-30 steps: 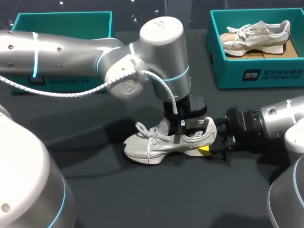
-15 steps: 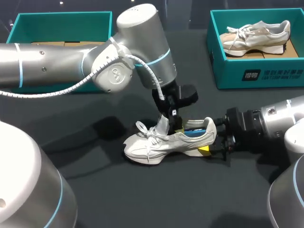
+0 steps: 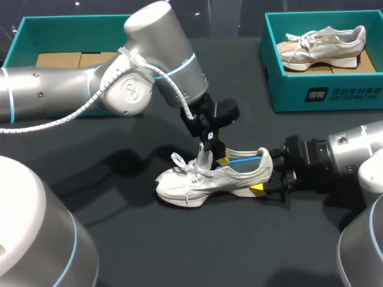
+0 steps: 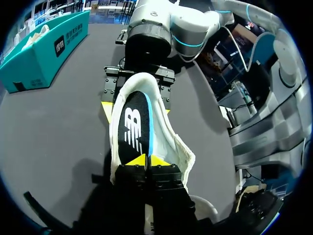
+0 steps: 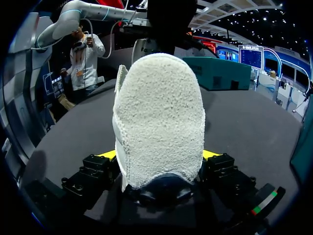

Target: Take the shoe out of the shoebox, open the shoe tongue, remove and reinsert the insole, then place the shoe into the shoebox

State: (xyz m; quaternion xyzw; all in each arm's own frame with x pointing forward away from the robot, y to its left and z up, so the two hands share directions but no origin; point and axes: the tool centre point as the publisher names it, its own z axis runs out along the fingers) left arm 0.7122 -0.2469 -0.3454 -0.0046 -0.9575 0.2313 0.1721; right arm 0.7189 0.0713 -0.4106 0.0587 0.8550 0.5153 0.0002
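The shoe (image 3: 209, 178), a pale sneaker, stands on its sole on the dark table (image 3: 149, 239), out of either box, with its toe towards the left arm's side and its heel towards the right arm's. The right gripper (image 5: 159, 156) clamps the heel: one yellow tip presses each side of the fuzzy heel cup, so the fingers stand as wide apart as the heel. The left gripper (image 4: 147, 160) hangs just above the shoe's opening with its two yellow tips pressed together. They sit at the front end of the insole (image 4: 133, 129), and its thin edge is pinched between them. The insole is tilted up inside the shoe, black with a blue edge and a white logo. Right beside the left gripper the tongue (image 3: 205, 160) stands up, and the laces (image 3: 182, 164) lie loose over the front of the shoe. Well behind the shoe, on the right arm's side, a teal box (image 3: 335, 95) holds a second sneaker (image 3: 323, 45) and has white print and a small logo on its front wall. Well behind the shoe on the left arm's side is another teal box (image 3: 78, 27) with brown cardboard (image 3: 60, 60) inside, partly hidden by the left arm.
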